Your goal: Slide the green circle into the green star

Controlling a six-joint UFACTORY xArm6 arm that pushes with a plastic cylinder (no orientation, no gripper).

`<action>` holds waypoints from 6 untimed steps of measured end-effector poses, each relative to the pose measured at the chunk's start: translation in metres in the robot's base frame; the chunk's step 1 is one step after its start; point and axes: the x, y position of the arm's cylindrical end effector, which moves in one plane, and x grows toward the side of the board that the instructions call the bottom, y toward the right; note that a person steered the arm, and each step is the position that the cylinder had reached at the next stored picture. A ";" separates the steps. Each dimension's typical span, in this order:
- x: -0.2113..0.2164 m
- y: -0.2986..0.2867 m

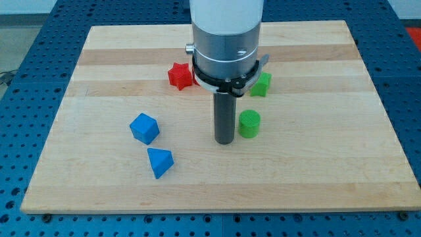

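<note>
My tip (225,141) is down on the board (316,178), sitting just beside the green circle (249,124), on the circle's left side in the view and a touch lower; I can't quite tell whether the rod is touching it or a hair apart. There's no claw on this rig, mind, only the straight rod, so nothing opens, closes or holds; all I have is a push. The circle sits near the middle of the board, and the green star (262,84) lies above it toward the view's top, slightly to the right, partly tucked behind the arm's collar. The two are near each other but clearly apart, so I judge this as the approach step: lined up, contact about to count, the slide itself not done. My tip is on the circle's left, though, and a push from here would send it to the right, past the star. The next move, I reckon, calls for getting below the circle, on its bottom-left edge, then driving up and a little right, kept centred so the round block doesn't roll off the rod. Further out: a red star (179,76) up and left of the arm, a blue cube (145,128) and a blue wedge-like block (160,162) well off left. No containers anywhere here, nothing to fill.
</note>
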 end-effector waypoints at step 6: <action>-0.045 0.067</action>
